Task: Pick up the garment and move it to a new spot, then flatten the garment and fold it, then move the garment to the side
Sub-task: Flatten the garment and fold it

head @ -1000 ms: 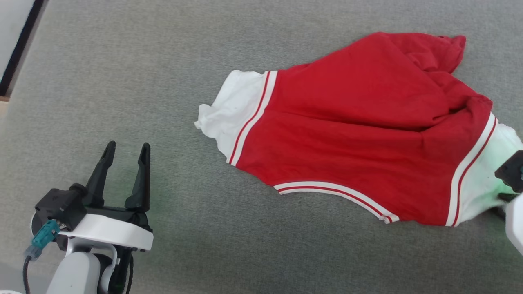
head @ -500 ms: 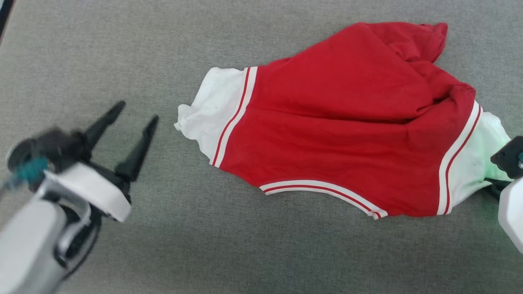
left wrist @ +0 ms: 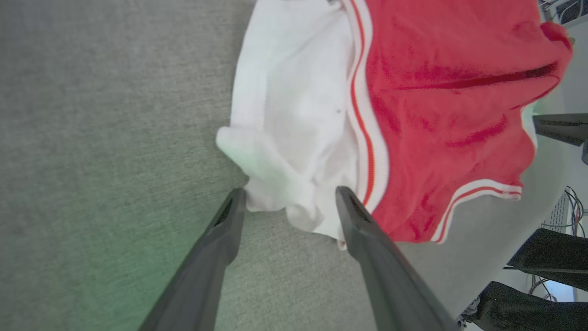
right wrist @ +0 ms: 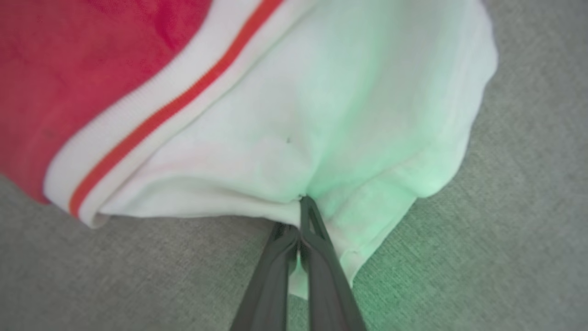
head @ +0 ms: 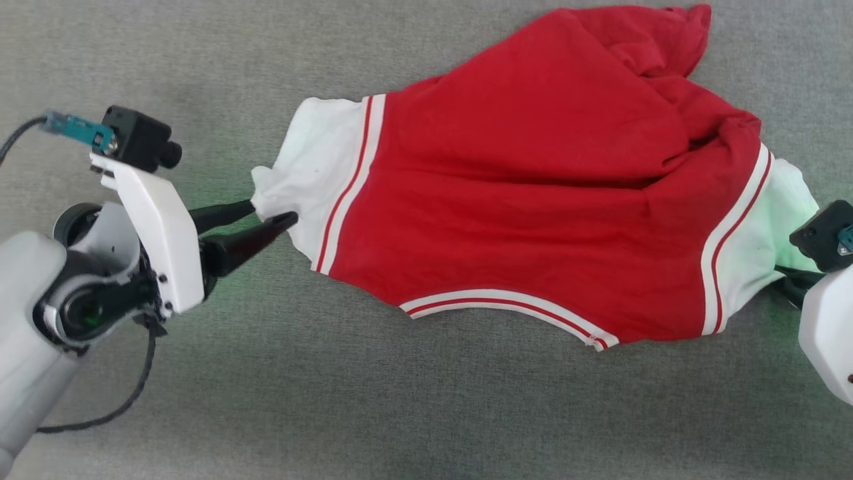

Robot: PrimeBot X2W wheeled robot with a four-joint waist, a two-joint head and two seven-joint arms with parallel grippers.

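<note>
The garment [head: 533, 200] lies spread across the grey surface, red in the middle with a white panel and striped trim at each end. My left gripper [head: 273, 213] is open at its left white end. In the left wrist view its two fingers [left wrist: 290, 193] straddle the bunched white edge of the garment [left wrist: 298, 115]. My right gripper [head: 790, 287] is at the far right edge, partly hidden by cloth. The right wrist view has it [right wrist: 303, 204] shut on a pinch of the garment's white panel [right wrist: 321, 115].
The grey fabric surface [head: 426, 413] stretches all around the garment. In the left wrist view, dark shapes and cables [left wrist: 551, 257] sit beyond the surface's far edge, and the other arm's dark finger [left wrist: 560, 128] shows at the right.
My left arm swung from the lower left up to the garment's left white end, its fingers now around the edge. The right gripper closed on the right white end. The head camera shifted.
</note>
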